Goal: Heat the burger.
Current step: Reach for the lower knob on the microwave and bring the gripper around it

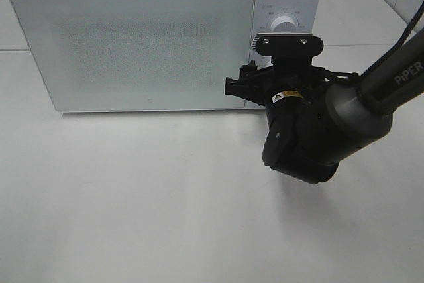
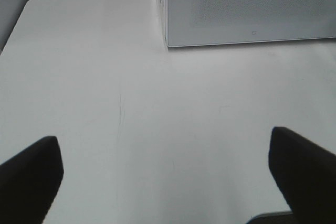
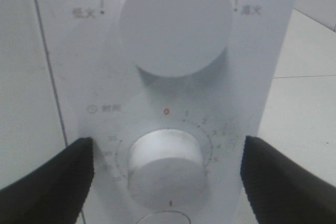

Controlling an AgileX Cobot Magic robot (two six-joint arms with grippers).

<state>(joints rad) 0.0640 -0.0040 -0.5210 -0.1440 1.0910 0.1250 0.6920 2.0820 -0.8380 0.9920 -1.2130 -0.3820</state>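
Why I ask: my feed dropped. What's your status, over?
Left gripper open over table. Right gripper open, jaws flanking timer knob, no contact. Burger not in view; microwave door shut. Knob unobstructed.

White PiPER on the right arm (image 1: 405, 72). On the microwave panel (image 3: 262, 77), a red 0, then 1 to 5, ring the lower dial (image 3: 166, 163); blurred, seemingly Chinese labels flank the upper dial (image 3: 176, 22)

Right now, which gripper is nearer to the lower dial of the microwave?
The right. The right gripper faces the lower dial, jaws open on either side of it. The left gripper, open, is over the table by the microwave's door end, away from the dial.
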